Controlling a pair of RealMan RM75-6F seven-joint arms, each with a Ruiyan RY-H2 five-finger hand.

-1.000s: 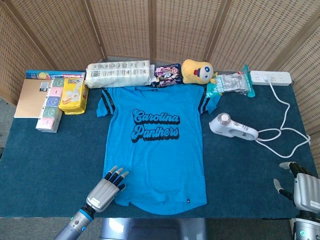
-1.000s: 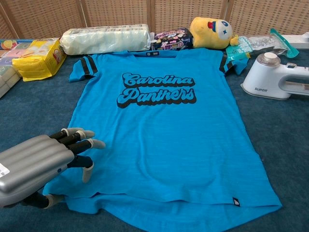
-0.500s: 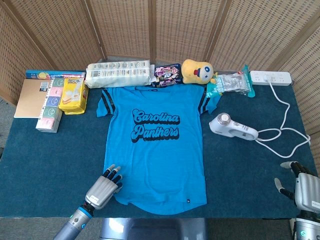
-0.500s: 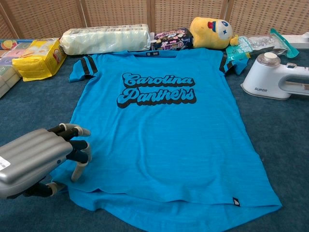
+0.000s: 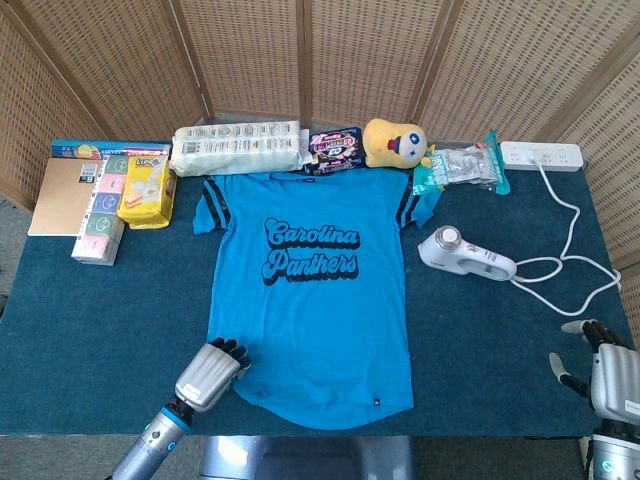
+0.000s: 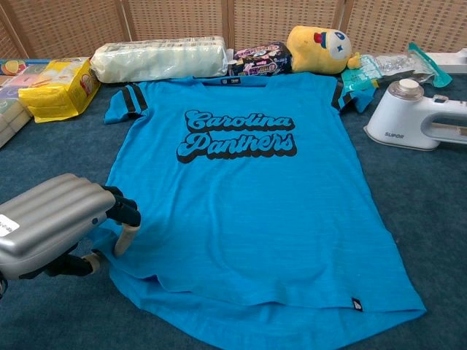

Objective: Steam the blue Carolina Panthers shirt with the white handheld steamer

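Shirt (image 6: 241, 211) flat on tabletop (image 5: 90, 310), print reads "Carolina Panthers". Steamer (image 6: 412, 117), marked "SUPOR", lies right of it, untouched. Left hand (image 6: 55, 222) fingers curled at shirt's lower-left hem, apparently pinching fabric. Right hand (image 5: 600, 370) empty, fingers apart, near edge.

The left hand (image 6: 55, 222) covers the shirt's (image 6: 241, 197) lower left hem corner, and its curled fingers pinch the cloth. The right hand (image 5: 608, 375) is cut off at the head view's lower right corner. The steamer's (image 6: 408, 113) handle runs off the chest view's right edge.
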